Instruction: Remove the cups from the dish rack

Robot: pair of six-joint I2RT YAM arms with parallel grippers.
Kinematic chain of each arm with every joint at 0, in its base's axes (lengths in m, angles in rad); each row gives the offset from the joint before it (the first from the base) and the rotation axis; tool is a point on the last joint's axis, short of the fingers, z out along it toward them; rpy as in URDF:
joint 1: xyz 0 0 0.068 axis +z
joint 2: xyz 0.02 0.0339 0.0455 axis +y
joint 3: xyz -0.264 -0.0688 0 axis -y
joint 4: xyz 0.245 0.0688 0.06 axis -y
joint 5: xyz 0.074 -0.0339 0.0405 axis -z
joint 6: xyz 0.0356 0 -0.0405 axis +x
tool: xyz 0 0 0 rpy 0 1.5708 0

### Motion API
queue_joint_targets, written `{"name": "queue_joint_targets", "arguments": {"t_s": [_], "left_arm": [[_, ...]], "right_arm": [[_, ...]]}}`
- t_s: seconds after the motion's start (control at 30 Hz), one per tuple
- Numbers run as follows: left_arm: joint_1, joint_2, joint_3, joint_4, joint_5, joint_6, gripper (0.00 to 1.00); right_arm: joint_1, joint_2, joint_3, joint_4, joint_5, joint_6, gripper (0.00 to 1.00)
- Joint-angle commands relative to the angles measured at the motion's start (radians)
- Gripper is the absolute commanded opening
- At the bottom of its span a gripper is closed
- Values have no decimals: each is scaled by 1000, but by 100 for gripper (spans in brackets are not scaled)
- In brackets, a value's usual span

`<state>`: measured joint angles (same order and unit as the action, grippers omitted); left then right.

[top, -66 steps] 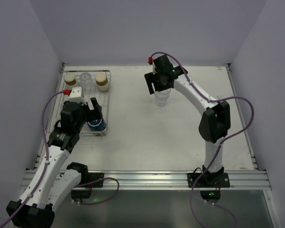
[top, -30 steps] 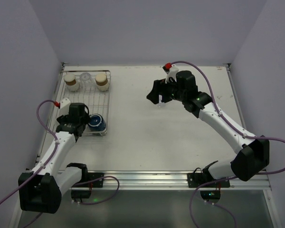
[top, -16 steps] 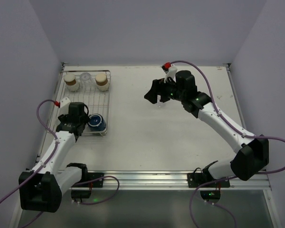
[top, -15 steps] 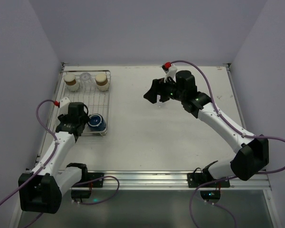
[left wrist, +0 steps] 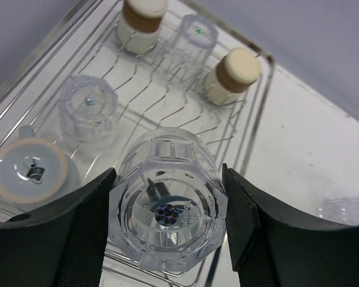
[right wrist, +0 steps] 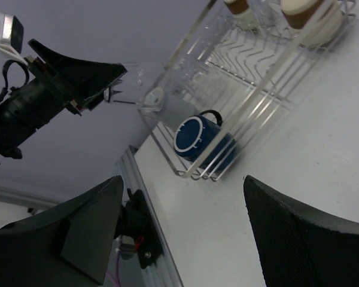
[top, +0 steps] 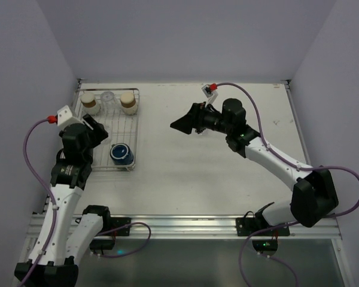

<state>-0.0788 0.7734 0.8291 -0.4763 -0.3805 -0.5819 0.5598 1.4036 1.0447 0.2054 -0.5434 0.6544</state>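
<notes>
My left gripper (left wrist: pixel 167 200) is shut on a clear ridged tumbler (left wrist: pixel 167 224), held base-up above the dish rack (left wrist: pixel 266 78). In the rack below stand two tan cups (left wrist: pixel 230 75) (left wrist: pixel 142 24) with cream bases, two clear tumblers (left wrist: pixel 194 39) (left wrist: pixel 88 107) and a pale cup with a tan-rimmed base (left wrist: pixel 30 173). From above, the left gripper (top: pixel 93 127) hovers over the rack's left side, and a navy mug (top: pixel 121 153) lies at the rack's near end. My right gripper (top: pixel 182 124) hangs open and empty over the mid table, facing the rack (right wrist: pixel 185 170) and the mug (right wrist: pixel 200 140).
Another clear tumbler (left wrist: pixel 347 209) stands on the white table to the right of the rack. Grey walls close in on the left, back and right. An aluminium rail (top: pixel 179 226) runs along the near edge.
My left gripper closed on a clear tumbler and rose with it off the rack. My right gripper swung left, away from the tumbler on the table, and opened wider.
</notes>
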Motion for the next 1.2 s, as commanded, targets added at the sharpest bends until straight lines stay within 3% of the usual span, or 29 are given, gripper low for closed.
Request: {"name": "queue_joint_targets", "arguments": {"t_s": [0.0,0.13,0.2,0.4,0.6,0.83,0.97,1.07,1.17], "left_arm": [[2,-51,74,36,161,25,21],[2,-17,68,200,629,2,22],[1,3,35,319,780,-57,21],[-9,-3,-80,657,969,-219,20],[-58,29,-160,887,1020,-360,19],[-153,63,-222,996,970,-401,18],[-203,81,-249,1059,936,-415,18],[-231,93,-246,1087,905,-417,20],[-240,102,-246,1087,882,-407,29]], "right_arm": [[15,14,-40,305,-133,173,84],[44,26,-83,429,-135,238,89],[54,28,-97,488,-127,258,89],[60,43,-137,582,-118,310,89],[63,57,-121,601,-150,326,87],[71,84,-84,664,-205,376,72],[77,116,-68,757,-239,436,59],[77,150,-77,869,-256,519,42],[77,164,-80,920,-271,563,23]]}}
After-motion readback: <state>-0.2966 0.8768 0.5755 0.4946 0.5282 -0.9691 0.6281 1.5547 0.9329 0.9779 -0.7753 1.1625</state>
